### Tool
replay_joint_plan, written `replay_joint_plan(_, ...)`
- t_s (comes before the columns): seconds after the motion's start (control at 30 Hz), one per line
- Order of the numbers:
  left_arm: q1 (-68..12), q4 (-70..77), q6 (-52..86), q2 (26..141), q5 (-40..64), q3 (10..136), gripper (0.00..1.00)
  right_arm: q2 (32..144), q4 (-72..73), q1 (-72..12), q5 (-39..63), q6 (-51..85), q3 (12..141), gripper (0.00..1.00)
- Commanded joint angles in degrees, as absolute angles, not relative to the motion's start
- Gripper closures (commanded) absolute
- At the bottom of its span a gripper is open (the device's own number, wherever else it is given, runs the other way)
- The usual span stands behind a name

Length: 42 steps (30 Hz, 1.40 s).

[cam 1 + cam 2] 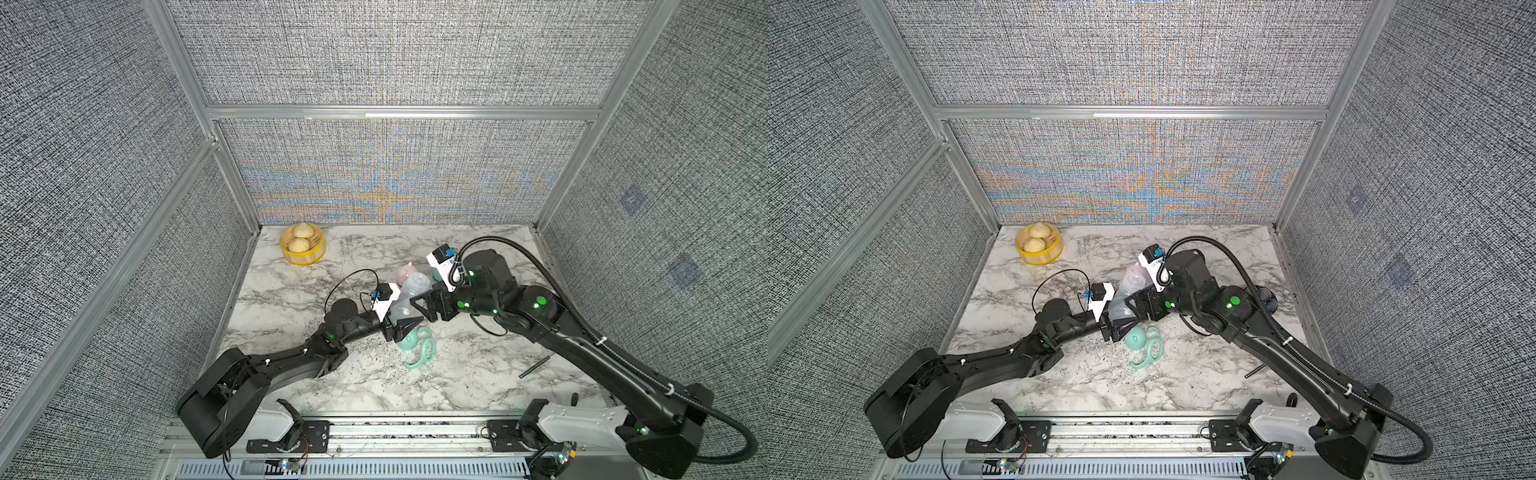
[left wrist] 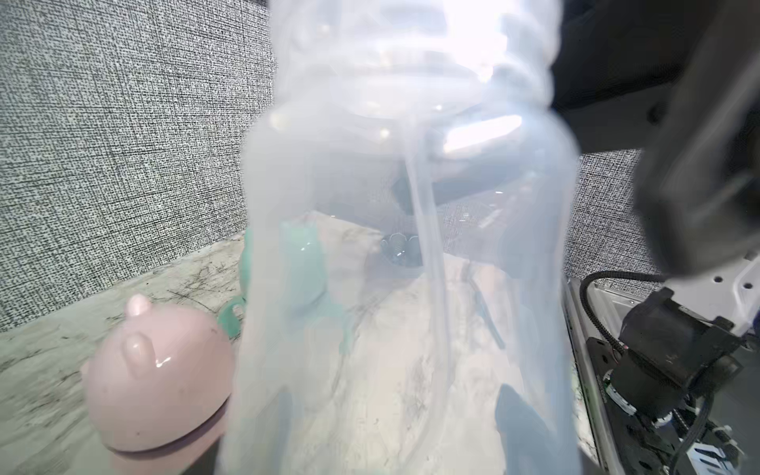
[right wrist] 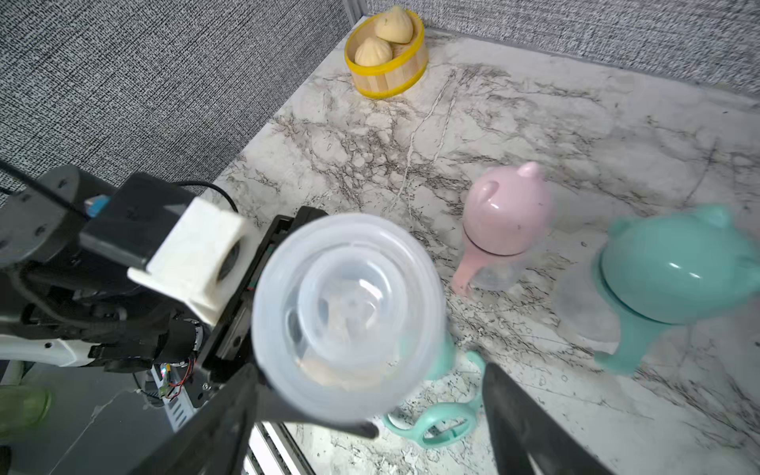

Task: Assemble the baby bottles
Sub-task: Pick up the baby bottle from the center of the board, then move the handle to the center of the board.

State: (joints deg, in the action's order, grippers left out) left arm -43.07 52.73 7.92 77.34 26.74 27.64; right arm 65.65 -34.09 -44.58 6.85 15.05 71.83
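Clear bottle (image 2: 407, 288) hung above table (image 1: 332, 374) centre, base clamped in left gripper (image 1: 409, 324); right gripper (image 1: 417, 307) stood wide by its neck, gripping nothing. Likely handle-fitting step: right needed mint handle (image 1: 422, 353) lying below, ring squared to neck.

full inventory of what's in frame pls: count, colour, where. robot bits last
clear bottle: 1, clear, off the table between the end effectors
pink-capped bottle: 1, pink cap, standing mid-table
mint-capped bottle: 1, mint cap and handle, standing beside the pink-capped one
mint handle: 1, mint, lying on the table near the held bottle
mint rounded part: 1, mint, next to that handle; kind unclear
basket: 1, yellow, far left corner
buns: 2, pale yellow, in the basket
dark bowl: 1, dark, far right, partly hidden
black rod: 1, black, lying front right
table: 1, white-grey marble
left end effector: 1, black, closed on the clear bottle
right end effector: 1, black, jaws open either side of the clear bottle
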Motion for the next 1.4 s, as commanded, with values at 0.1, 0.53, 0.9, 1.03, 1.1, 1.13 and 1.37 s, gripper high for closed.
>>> replay_joint_plan(0.1,-42.9,52.4,6.5,75.2,21.4,26.7,0.95,60.6,-39.5,-44.6,1.7,14.9,68.8,0.17)
replay_joint_plan(0.53,-42.9,40.8,5.5,66.8,9.1,27.2,0.95,61.2,-35.0,-50.7,-3.5,27.3,52.1,0.29)
replay_joint_plan(0.9,-42.9,35.0,5.1,61.4,9.0,27.5,0.95,70.5,-22.9,-54.9,-5.6,34.0,44.0,0.44)
replay_joint_plan(1.03,-42.9,34.5,4.5,60.8,10.7,27.3,0.95,74.5,-20.3,-55.4,-7.0,34.4,44.0,0.46)
replay_joint_plan(1.1,-42.9,34.0,4.6,60.6,10.7,27.3,0.95,76.6,-19.2,-55.5,-7.5,34.5,44.0,0.48)
replay_joint_plan(1.13,-42.9,33.6,4.4,60.4,10.7,27.4,0.95,77.7,-18.8,-55.5,-7.8,34.3,44.2,0.49)
replay_joint_plan(1.37,-42.9,32.3,4.0,58.5,10.4,27.0,0.94,82.5,-23.7,-55.3,-14.4,32.8,47.0,0.60)
